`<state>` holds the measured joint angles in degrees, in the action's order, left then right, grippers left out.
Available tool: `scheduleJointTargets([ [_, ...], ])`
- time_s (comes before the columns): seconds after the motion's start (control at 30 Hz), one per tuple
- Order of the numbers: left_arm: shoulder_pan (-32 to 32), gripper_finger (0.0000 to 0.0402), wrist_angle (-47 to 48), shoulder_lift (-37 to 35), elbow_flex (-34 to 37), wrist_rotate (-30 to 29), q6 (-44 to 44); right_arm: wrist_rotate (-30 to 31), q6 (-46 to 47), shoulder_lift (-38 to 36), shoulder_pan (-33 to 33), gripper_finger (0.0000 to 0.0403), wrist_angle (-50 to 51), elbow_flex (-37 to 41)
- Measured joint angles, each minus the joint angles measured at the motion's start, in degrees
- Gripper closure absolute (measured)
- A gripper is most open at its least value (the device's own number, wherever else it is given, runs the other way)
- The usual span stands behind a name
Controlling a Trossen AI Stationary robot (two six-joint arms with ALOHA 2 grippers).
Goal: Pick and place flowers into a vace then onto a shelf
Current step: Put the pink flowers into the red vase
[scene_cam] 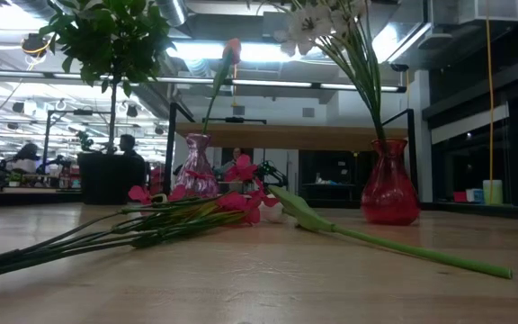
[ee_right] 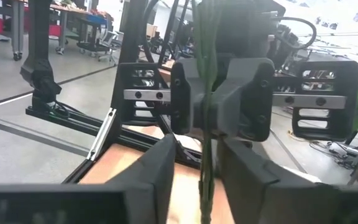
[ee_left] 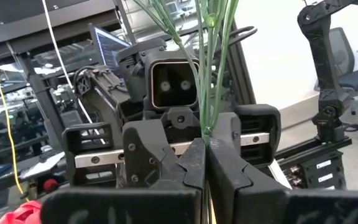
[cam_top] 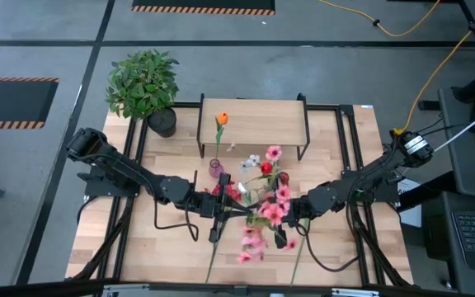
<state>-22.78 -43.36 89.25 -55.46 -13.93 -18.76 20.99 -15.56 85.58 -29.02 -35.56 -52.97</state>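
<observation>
**A:** Where were the flowers (cam_top: 262, 216) at that point?

**B:** Some lay loose on the table (cam_top: 155, 247), below the two grippers and trailing toward the near edge. One thin bunch of stems stood pinched in the left gripper (ee_left: 205, 163), whose fingers were pressed together on it with no gap showing.

**A:** And the other one?

**B:** The right gripper (ee_right: 197, 171) faced the left one nose to nose, with the same stems running up between its fingers. Those fingers stood parted, with a clear gap on either side of the stems, so it held nothing. My guess is a handover or a re-grip: one side clamps while the other lines up.

**A:** The vases?

**B:** Beyond the grippers, toward the shelf (cam_top: 254, 121). A red vase (scene_cam: 389, 193) already held white blooms, and a small pinkish vase (cam_top: 216, 167) held one orange flower, likely so they stand upright before going up. The shelf top was bare.

**A:** Anything else around?

**B:** A bushy potted plant (cam_top: 144, 87) stood off the shelf's corner, well beyond the left arm.
</observation>
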Motion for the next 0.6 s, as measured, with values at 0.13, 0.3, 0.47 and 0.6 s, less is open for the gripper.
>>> scheduleJointTargets([
  [0.13,-0.05,0.0398,0.18,0.0,0.0,0.03,0.02,0.15,-0.1,0.0,0.04,0.0342,-0.1,0.0],
  [0.3,-0.05,0.0398,0.69,-0.04,0.0,0.1,0.38,0.11,-0.15,0.0,0.0,0.0393,-0.13,0.02],
  [0.47,-0.05,0.0394,1.24,-0.07,-0.04,0.19,1.25,0.07,0.12,0.0,-0.02,0.0398,-0.06,0.09],
  [0.6,-0.71,0.0376,0.91,-0.15,-0.04,-0.17,1.94,-0.31,0.31,0.0,-0.02,0.04,-0.27,0.09],
])
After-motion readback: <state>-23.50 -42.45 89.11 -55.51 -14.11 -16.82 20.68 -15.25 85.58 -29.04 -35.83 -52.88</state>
